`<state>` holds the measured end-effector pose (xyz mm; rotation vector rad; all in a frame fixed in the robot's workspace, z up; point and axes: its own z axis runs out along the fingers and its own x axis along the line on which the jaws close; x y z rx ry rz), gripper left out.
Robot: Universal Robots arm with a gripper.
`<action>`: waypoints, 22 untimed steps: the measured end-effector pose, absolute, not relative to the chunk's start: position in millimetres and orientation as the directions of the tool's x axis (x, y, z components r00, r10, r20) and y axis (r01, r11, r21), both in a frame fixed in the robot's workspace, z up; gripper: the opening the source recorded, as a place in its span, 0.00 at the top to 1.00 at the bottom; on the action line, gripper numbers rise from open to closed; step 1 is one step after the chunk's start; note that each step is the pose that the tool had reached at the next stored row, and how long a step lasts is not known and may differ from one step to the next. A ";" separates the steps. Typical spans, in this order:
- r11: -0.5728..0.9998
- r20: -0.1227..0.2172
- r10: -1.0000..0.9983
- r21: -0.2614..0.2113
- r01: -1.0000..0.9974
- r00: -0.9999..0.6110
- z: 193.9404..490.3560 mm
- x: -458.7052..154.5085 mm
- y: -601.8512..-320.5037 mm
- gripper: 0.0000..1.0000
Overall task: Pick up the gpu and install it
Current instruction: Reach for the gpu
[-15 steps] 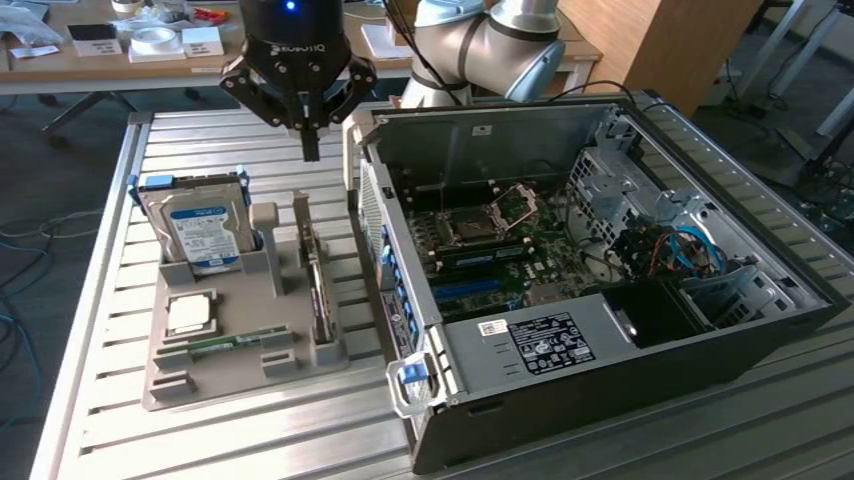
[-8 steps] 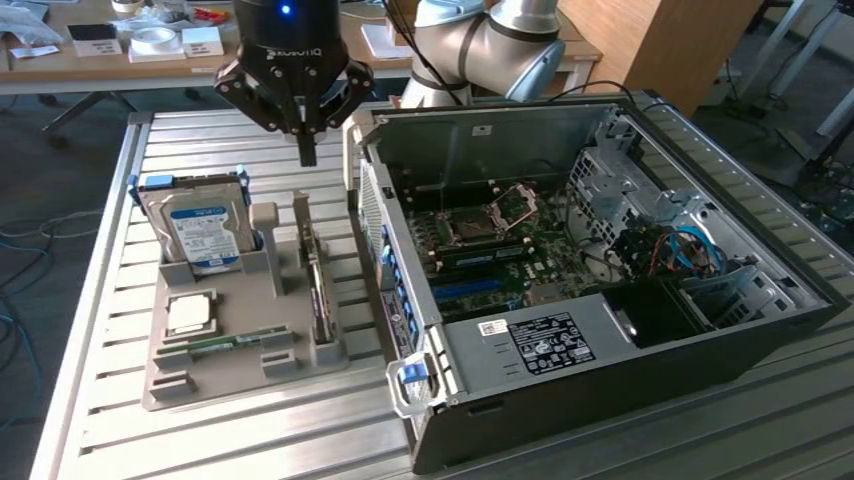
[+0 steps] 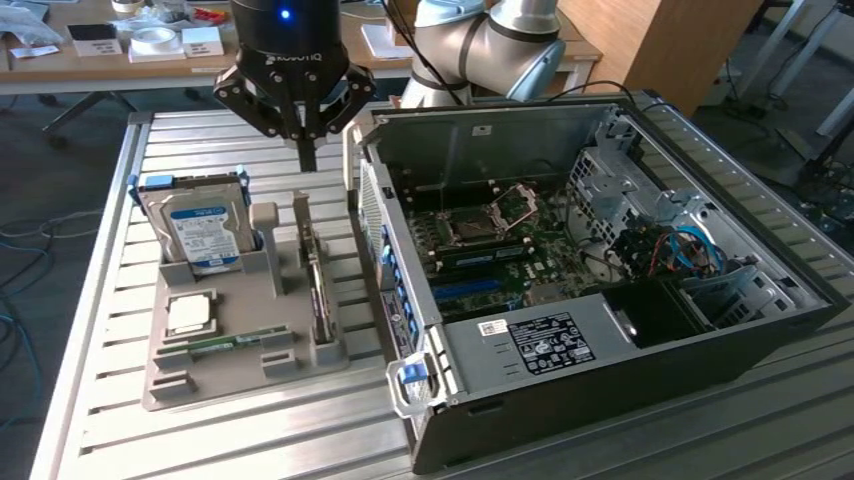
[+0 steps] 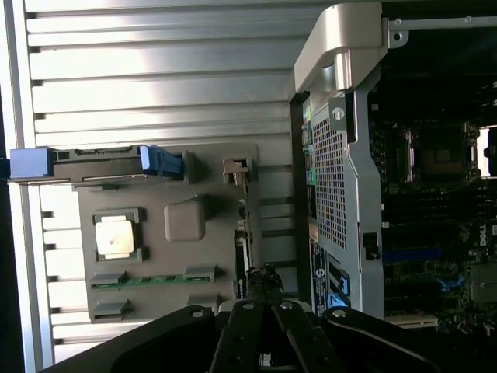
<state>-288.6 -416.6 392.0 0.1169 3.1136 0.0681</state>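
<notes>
Exterior view: The job has hardly begun. The gpu (image 3: 316, 272) stands on edge in its slot on the grey parts holder (image 3: 240, 292), at the side of the holder closest to the open computer case (image 3: 467, 140). A silver hard drive (image 3: 200, 228) is propped upright at the holder's far end, and a processor chip (image 3: 191, 313) and a memory stick (image 3: 227, 343) lie flat nearer the camera. The card has not been lifted, and no card can be seen seated on the motherboard (image 3: 494, 240) inside the case, so both the pick-up and the installation appear to remain. The gripper (image 3: 307, 160) hangs over about the middle of the card with its fingers pressed together to a single point. It carries nothing and sits well above the card's top edge.

Wrist view: Looking down on the slatted table (image 4: 155, 78), the gripper (image 4: 262, 284) is fully closed and empty, its tips lined up over about the middle of the gpu (image 4: 243, 233), which shows as a thin strip on the holder (image 4: 213, 194). Whether the tips touch the card cannot be told from here. The hard drive (image 4: 93, 163) sits well apart from the card, and the case (image 4: 334, 47) lies just beside the holder.
</notes>
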 end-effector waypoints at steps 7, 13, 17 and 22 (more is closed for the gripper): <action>0.996 -0.023 0.075 0.045 0.074 -0.997 392.0 -288.6 -417.1 0.89; 0.996 -0.023 0.075 0.044 0.074 -0.997 392.0 -288.6 -420.7 0.89; 0.996 -0.023 0.075 0.043 0.074 -0.997 392.0 -288.6 -421.6 0.89; 0.996 -0.023 0.075 0.043 0.074 -0.997 392.0 -288.6 -422.1 0.89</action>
